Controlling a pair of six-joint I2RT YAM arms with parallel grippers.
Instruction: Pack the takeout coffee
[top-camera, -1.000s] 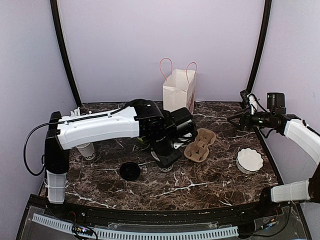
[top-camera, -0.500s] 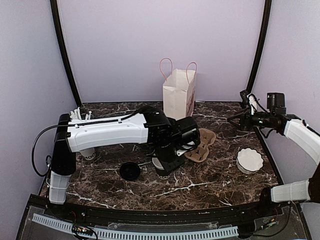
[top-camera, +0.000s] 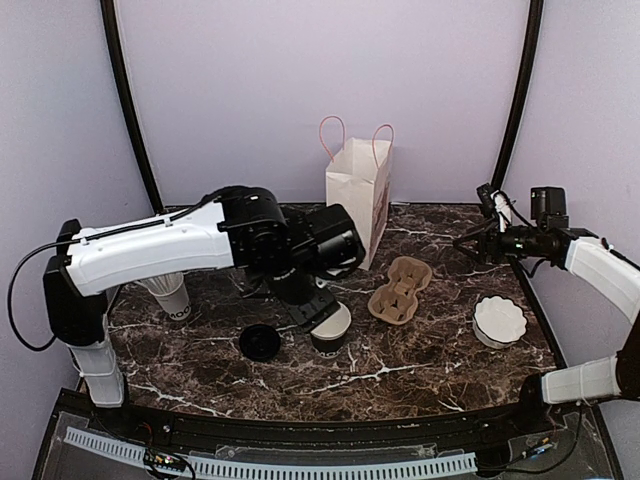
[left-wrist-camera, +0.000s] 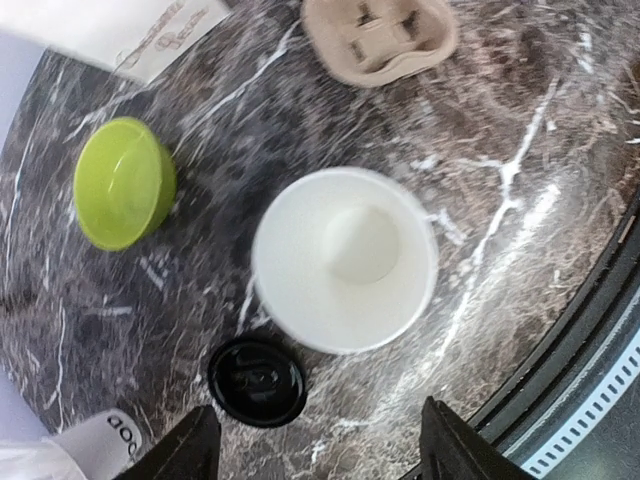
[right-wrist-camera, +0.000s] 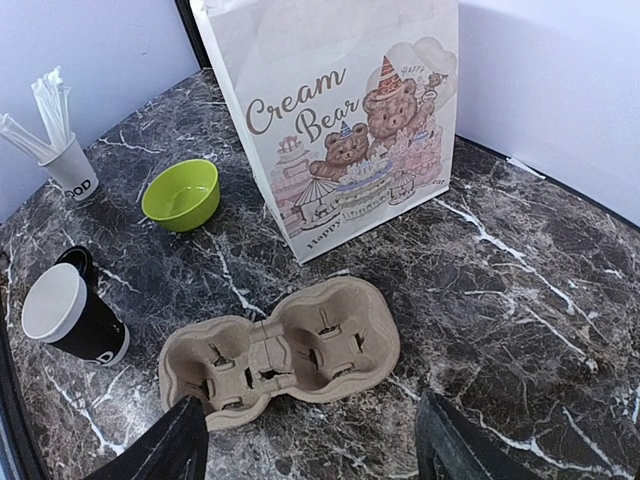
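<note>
The takeout coffee cup (top-camera: 331, 327), black outside with a white rim and inside, stands upright and uncovered on the marble table (top-camera: 420, 370). Its black round lid (top-camera: 259, 342) lies flat just to its left. My left gripper (left-wrist-camera: 315, 455) hovers above the cup (left-wrist-camera: 345, 260) and the lid (left-wrist-camera: 257, 380), open, with nothing between the fingers. My right gripper (right-wrist-camera: 312, 450) is open and empty at the far right, held to the right of the brown two-cup carrier (right-wrist-camera: 280, 350). From there the cup (right-wrist-camera: 70, 315) shows at the left, with the lid (right-wrist-camera: 75, 262) behind it.
A printed white paper bag (top-camera: 357, 190) stands at the back centre, and the carrier (top-camera: 400, 290) lies in front of it. A lime-green bowl (left-wrist-camera: 122, 182) sits behind the cup. A white cup of straws (top-camera: 172, 298) is at the left. A white scalloped dish (top-camera: 499, 320) sits at the right.
My left gripper has opened and let go of the cup, which now stands on the table. The left arm has lifted and drawn back to the left. The right arm has barely moved.
</note>
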